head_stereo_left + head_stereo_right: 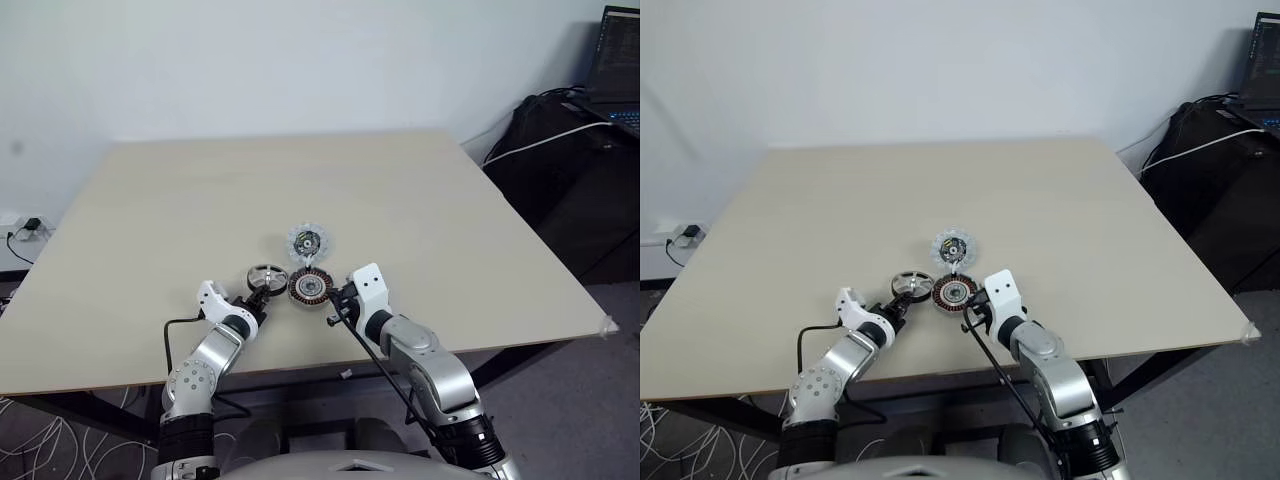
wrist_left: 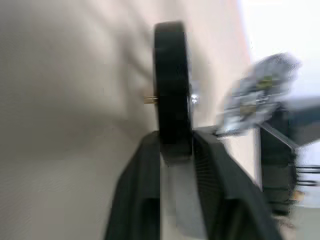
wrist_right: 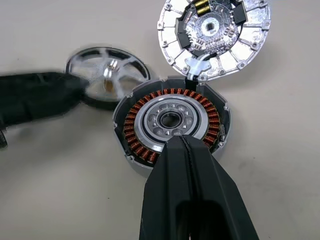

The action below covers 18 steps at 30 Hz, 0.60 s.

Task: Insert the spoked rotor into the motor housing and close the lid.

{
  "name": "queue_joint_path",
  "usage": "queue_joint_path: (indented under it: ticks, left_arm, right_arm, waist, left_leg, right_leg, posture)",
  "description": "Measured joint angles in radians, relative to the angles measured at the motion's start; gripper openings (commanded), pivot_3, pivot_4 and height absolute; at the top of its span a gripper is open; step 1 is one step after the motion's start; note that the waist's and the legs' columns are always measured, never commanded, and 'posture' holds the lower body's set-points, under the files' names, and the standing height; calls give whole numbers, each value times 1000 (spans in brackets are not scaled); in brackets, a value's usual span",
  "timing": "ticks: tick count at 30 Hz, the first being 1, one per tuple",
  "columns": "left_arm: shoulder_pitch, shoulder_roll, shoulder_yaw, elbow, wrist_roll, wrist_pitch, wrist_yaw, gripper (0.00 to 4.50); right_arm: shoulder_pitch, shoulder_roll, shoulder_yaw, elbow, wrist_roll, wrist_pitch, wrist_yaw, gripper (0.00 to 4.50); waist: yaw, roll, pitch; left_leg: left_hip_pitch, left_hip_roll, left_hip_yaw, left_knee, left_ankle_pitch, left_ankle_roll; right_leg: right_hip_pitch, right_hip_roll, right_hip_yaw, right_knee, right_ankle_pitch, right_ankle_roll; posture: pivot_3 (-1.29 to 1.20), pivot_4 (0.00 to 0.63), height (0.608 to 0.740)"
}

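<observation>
Left tool (image 2: pixel 175 150): closed on wheel (image 2: pixel 172 90), pinching its black rim edgewise, just beside the housing (image 3: pixel 172 122). Right tool (image 3: pixel 182 142): shut, empty, tips at the housing's near rim. Lid (image 3: pixel 215 35) beyond, touching the housing, on bench (image 1: pixel 450 200). Wheel judged rigid, light, smooth-rimmed; rim grip suits.

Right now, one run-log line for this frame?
left gripper: shut on rotor rim | right gripper: shut, on housing rim | lid: open beside housing | rotor: not inserted
</observation>
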Motion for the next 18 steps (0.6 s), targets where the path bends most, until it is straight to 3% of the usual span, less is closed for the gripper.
queue_joint_path:
  ticks: [11,18]
  left_arm:
    - [7,0,6,13,-32,-72,-1,412]
    - [91,-1,43,-71,-110,-198,-210,412]
  right_arm:
    - [1,-2,-10,0,0,0,0,0]
    - [5,-4,-11,-1,-1,1,-2,0]
  waist:
    - [-3,-1,0]
    - [0,-2,1]
  left_leg:
    - [0,0,0,0,0,0]
    - [-2,0,1,-1,0,0]
  right_leg:
    - [-1,1,0,0,0,0]
    - [-2,0,0,-1,1,-3]
  posture:
    - [0,0,740]
    - [0,0,740]
